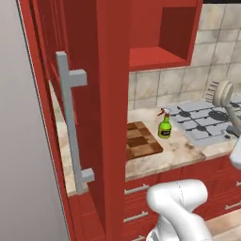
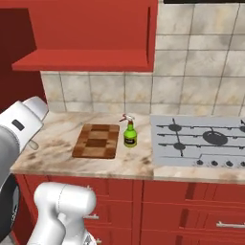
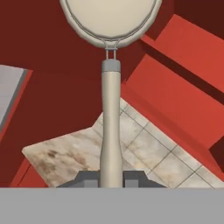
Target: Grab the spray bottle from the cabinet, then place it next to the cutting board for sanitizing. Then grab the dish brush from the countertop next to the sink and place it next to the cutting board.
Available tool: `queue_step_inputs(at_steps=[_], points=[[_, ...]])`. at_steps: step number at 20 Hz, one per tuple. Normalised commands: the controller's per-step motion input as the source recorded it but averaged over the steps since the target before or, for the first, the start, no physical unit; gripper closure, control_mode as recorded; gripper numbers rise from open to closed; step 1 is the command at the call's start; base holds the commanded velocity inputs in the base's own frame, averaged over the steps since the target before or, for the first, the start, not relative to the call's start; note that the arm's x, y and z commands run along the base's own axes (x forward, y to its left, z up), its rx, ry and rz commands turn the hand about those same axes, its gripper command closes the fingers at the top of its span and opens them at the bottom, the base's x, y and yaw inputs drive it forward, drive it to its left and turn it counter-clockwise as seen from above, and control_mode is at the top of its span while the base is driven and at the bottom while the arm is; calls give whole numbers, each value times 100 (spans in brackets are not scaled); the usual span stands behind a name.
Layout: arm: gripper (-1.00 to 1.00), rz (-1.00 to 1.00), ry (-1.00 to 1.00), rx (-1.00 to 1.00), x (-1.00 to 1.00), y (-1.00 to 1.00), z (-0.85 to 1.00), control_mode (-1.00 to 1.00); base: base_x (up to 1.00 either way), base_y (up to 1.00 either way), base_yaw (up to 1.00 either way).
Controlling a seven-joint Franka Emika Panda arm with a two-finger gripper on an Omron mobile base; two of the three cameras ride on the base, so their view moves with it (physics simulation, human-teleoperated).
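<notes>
Left base view: spray bottle upright on countertop, just right of cutting board — dish brush raised at far right.
Right base view: bottle between board and hob.
Hand view: gripper clenched on brush handle.

Light is even and bright, with no glare. A soft shadow lies under the open shelf on the tiled wall. The cabinet interior in the hand view is dim. Rendering is low-resolution, edges slightly soft and jagged; no distortion at the borders.
</notes>
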Motion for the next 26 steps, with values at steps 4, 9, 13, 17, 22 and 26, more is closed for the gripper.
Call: queue_step_inputs(at_steps=[4,9,13,17,22,26], points=[[100,0,0,0,0,0,0,100,22,-29,45],[100,0,0,0,0,0,0,100,48,-11,32],[100,0,0,0,0,0,0,100,91,0,27],[100,0,0,0,0,0,0,100,78,0,21],[100,0,0,0,0,0,0,100,39,0,22],[100,2,1,2,18,0,-9,-100,14,0,4]])
